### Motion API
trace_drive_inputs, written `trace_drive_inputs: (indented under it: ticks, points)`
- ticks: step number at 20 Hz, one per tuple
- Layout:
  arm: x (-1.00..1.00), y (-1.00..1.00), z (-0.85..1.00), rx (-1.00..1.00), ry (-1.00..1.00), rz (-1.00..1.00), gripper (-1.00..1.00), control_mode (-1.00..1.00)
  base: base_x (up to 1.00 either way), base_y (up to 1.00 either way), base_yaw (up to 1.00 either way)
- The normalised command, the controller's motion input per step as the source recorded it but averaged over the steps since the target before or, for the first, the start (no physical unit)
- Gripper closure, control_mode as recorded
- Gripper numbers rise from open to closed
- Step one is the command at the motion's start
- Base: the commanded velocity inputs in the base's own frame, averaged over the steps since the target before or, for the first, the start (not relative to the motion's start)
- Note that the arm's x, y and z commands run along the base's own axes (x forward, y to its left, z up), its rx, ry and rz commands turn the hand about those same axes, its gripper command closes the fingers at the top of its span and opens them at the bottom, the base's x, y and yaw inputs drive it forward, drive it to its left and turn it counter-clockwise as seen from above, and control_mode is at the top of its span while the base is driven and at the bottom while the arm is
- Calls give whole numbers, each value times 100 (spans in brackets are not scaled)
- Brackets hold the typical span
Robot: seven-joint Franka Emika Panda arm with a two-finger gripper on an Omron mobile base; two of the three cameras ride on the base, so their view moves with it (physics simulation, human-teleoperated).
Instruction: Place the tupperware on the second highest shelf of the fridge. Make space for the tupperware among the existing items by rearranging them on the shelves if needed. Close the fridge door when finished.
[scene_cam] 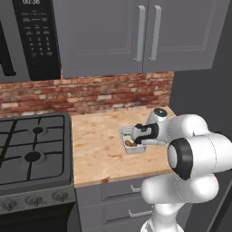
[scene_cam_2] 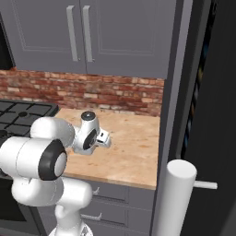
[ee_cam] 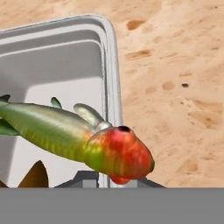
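Gripper (scene_cam: 134, 139) has clamped shut on the tub's (scene_cam: 128, 134) rim (ready to lift, I'd guess); tub sits near the counter's (scene_cam: 97, 149) middle.

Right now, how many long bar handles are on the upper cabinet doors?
2: the left handle and the right handle, side by side where the two doors meet above the counter. Others may lie outside view.
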Motion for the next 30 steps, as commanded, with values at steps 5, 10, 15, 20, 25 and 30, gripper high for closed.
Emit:
trace_drive_inputs:
  ticks: [5,10,15,20,25,30]
  points:
    - [-92,0,77,0,0,-1,100,-100,0,0,0]
    - [-81,0,100,0,0,-5,100,-100,0,0,0]
    - [-67,0,100,0,0,-4,100,-100,0,0,0]
    - [-52,-8,100,3,-5,0,100,-100,0,0,0]
    - [-41,-1,100,1,-3,0,100,-100,0,0,0]
    - [-49,-1,95,0,-2,0,100,-100,0,0,0]
